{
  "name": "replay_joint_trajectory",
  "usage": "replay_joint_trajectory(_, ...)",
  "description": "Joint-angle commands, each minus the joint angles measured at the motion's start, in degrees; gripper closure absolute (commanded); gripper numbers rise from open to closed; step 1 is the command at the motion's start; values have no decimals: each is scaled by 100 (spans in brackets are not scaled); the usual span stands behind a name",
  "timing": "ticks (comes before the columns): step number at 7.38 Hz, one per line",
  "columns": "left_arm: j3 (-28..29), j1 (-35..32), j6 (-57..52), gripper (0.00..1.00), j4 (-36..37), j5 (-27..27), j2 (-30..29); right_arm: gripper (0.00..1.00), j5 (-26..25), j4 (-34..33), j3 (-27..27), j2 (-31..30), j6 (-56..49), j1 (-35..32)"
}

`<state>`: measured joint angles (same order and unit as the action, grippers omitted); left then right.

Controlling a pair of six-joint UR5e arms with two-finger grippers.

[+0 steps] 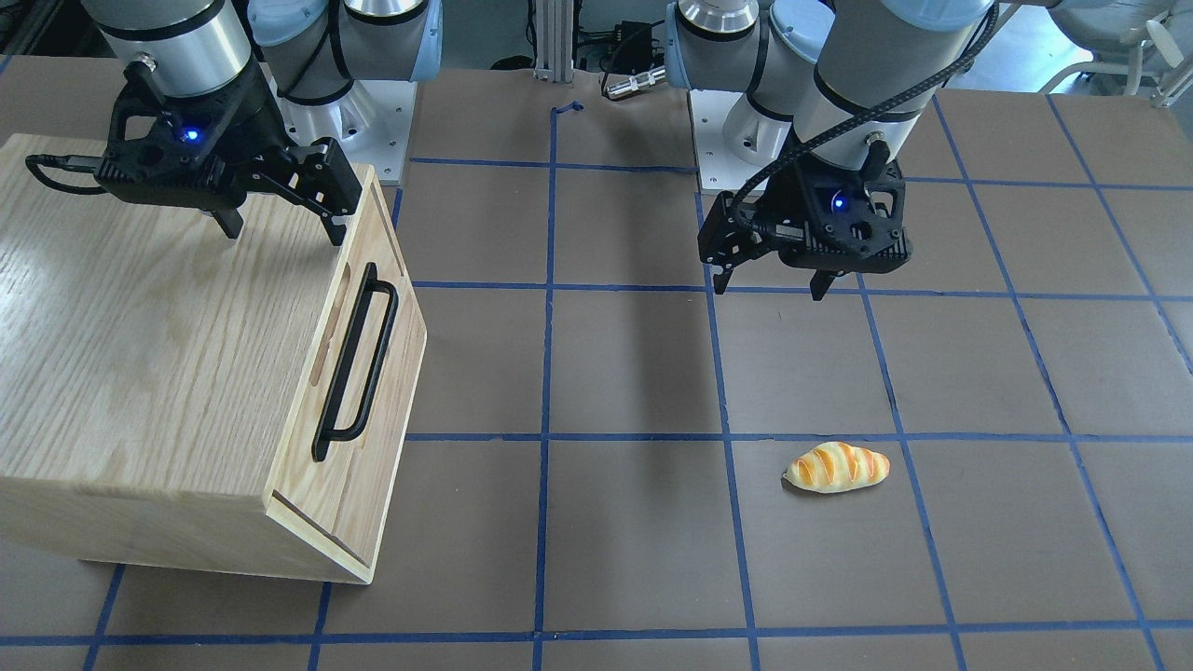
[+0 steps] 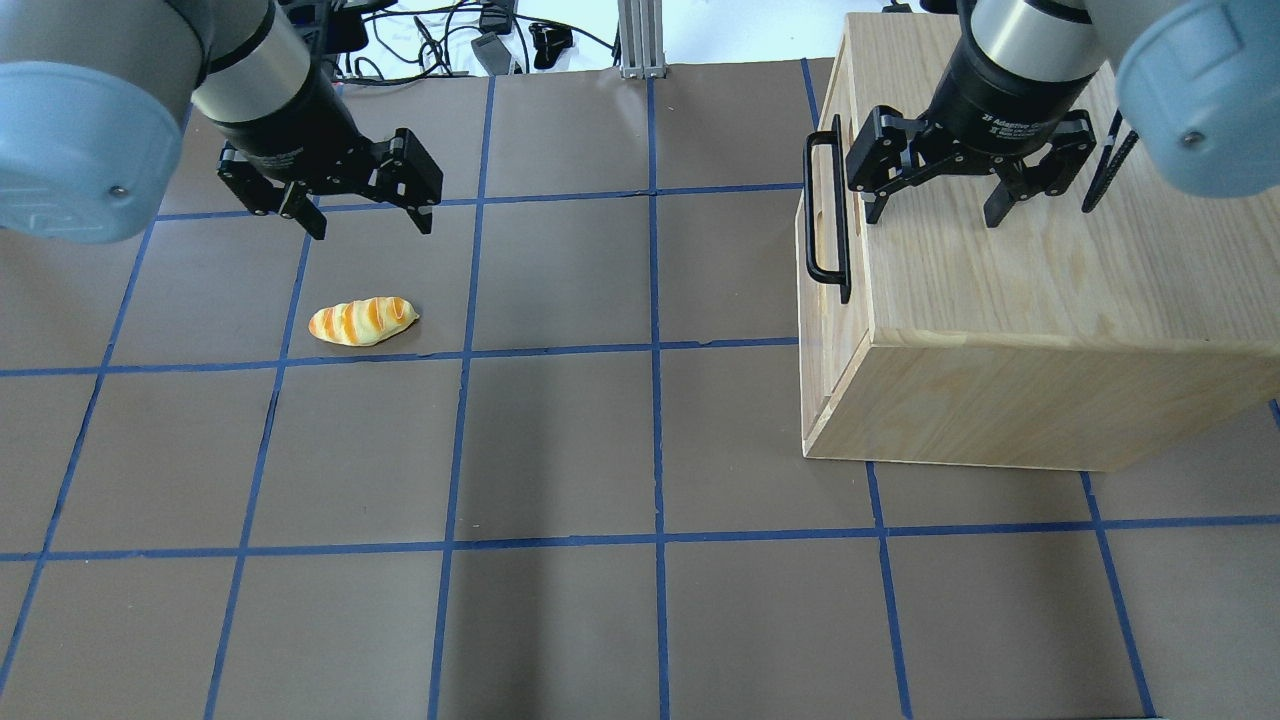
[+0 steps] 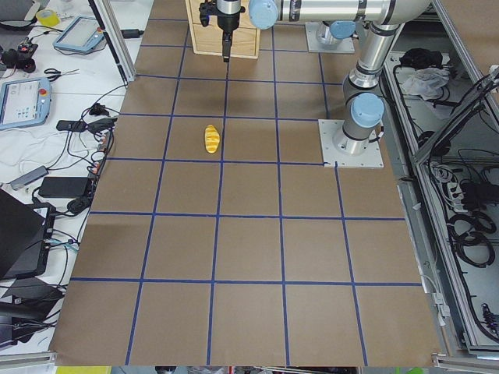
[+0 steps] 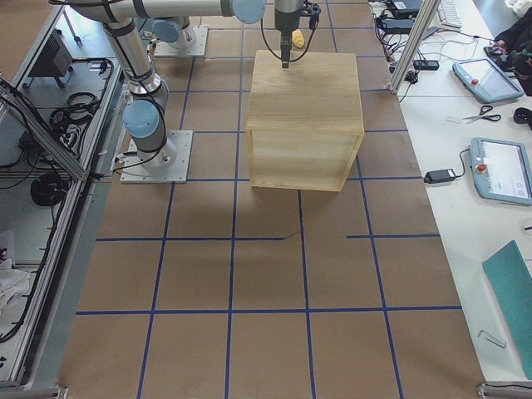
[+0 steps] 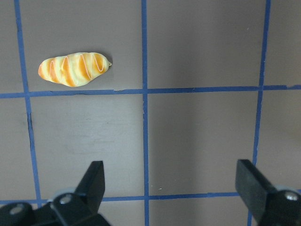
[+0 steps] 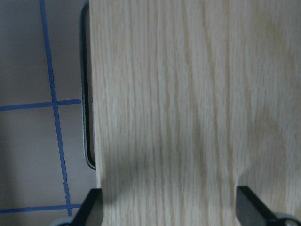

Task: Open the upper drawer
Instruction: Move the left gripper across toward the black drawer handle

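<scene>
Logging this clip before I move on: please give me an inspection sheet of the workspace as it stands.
Surface: table covered in brown sheets with a blue tape grid.
Job's things: upper drawer appears shut, its front flush with the oak cabinet; black bar handle untouched.
Clutter: one toy bread roll lying on the table, well apart from the cabinet.
Grippers: left gripper open and empty above the table near the roll; right gripper open and empty over the cabinet's top, near the handle edge.
Cables: black braided cable running down the left arm; loose leads beyond the table's far edge.
Surroundings: control tablets on the side bench.
</scene>
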<state>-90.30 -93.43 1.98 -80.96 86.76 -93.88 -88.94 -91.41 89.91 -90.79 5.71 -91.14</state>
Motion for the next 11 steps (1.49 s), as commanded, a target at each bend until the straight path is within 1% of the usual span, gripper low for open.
replay_joint_trajectory(1,21,-61,65,0,411,-770,-226,0,-1,0,0,0,0,0)
replay_joint_trajectory(2,47,-166,118,0,527,-1062,-306,0,8,0,0,0,0,0)
replay_joint_trajectory(3,178,-315,423,0,598,-1099,-419,0,8,0,0,0,0,0)
replay_joint_trajectory(5,451,-753,899,0,608,-1073,-700,0,8,0,-9,0,0,0)
replay_joint_trajectory(6,547,-895,1301,0,825,-1091,-832,0,8,0,0,0,0,9)
replay_joint_trajectory(8,636,-1228,1576,0,950,-1082,-1105,0,-1,0,0,0,0,0)
replay_joint_trajectory(11,952,-1519,2225,0,1020,-1100,-1456,0,8,0,0,0,0,0)
